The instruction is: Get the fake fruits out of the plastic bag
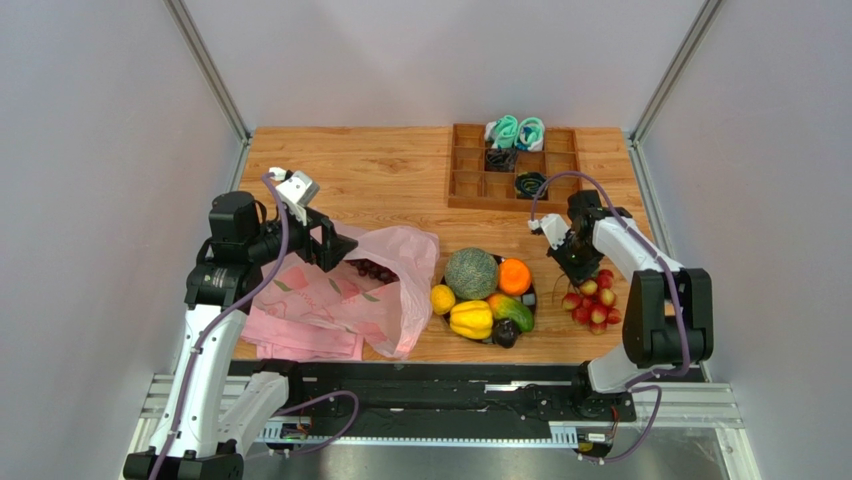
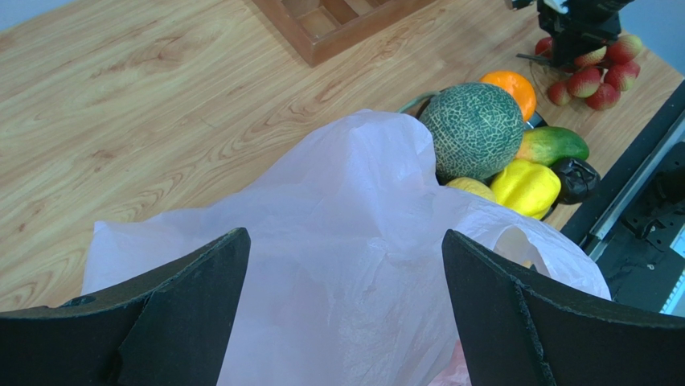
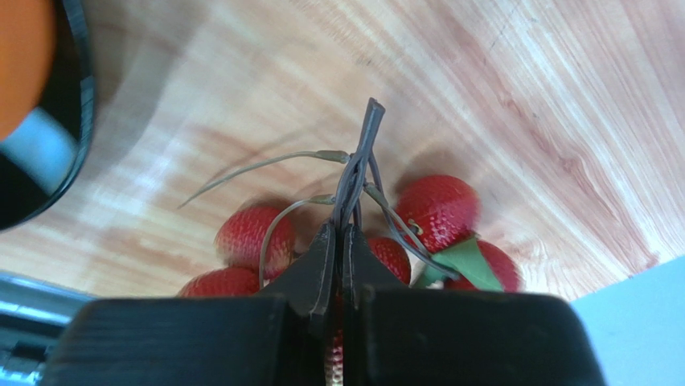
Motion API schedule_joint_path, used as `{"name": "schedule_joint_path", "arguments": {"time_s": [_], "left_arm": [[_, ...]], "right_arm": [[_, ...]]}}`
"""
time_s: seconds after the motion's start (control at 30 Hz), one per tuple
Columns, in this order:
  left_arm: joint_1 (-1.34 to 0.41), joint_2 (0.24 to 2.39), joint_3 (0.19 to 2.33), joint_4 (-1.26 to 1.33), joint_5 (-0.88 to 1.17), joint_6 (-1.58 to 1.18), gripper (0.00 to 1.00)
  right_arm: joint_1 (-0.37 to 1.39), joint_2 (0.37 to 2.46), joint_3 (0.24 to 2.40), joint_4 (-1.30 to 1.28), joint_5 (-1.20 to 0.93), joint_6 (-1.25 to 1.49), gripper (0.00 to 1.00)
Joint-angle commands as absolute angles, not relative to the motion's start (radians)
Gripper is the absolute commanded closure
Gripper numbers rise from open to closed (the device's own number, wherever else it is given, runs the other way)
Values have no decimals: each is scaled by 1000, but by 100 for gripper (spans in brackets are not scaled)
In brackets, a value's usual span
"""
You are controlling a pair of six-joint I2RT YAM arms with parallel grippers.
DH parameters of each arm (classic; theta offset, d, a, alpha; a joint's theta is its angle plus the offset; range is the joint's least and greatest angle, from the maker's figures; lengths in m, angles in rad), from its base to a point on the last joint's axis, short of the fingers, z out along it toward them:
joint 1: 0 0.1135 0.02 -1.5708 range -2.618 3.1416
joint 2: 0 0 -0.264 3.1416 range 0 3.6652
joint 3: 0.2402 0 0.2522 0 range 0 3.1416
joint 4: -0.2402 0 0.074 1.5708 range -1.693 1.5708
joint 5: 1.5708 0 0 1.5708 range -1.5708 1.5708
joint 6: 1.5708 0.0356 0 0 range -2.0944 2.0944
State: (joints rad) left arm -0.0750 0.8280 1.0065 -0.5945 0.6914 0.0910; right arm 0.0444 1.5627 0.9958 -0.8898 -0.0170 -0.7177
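Observation:
The pink plastic bag lies at the left, its mouth facing right, with dark purple grapes showing inside. My left gripper hovers open just above the bag, nothing between its fingers. A netted melon, orange, lemon and yellow lobed piece sit on a black plate. The red berries lie on the table right of the plate. My right gripper is shut on the berries' wire stem.
A wooden compartment tray with teal and black items stands at the back. A green-orange fruit and a dark piece also rest on the plate. A folded part of the pink bag lies near the front edge.

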Motion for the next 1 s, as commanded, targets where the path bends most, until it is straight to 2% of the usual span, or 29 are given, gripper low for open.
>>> {"name": "schedule_joint_path", "arguments": {"time_s": [0.0, 0.13, 0.2, 0.33, 0.43, 0.67, 0.83, 0.97], "left_arm": [[-66, 830, 1034, -568, 707, 92, 2], [-66, 825, 1032, -561, 704, 92, 2], [-66, 819, 1029, -561, 704, 95, 2], [-64, 810, 1026, -563, 698, 97, 2], [-61, 807, 1029, -561, 696, 98, 2], [-48, 811, 1054, -563, 698, 86, 2], [-29, 798, 1058, -578, 699, 83, 2], [-18, 790, 1055, -587, 699, 83, 2]], "right_arm": [[46, 1372, 1090, -1023, -128, -745, 100], [63, 1195, 1184, -1198, -328, -749, 100], [74, 1108, 1198, -1227, -356, -741, 100], [83, 1020, 1253, -1308, -506, -736, 100], [113, 986, 1262, -1278, -616, -698, 100], [270, 1011, 1221, -1086, -660, -509, 100], [388, 1049, 1148, -913, -550, -437, 100], [411, 1075, 1106, -816, -499, -417, 100]]}}
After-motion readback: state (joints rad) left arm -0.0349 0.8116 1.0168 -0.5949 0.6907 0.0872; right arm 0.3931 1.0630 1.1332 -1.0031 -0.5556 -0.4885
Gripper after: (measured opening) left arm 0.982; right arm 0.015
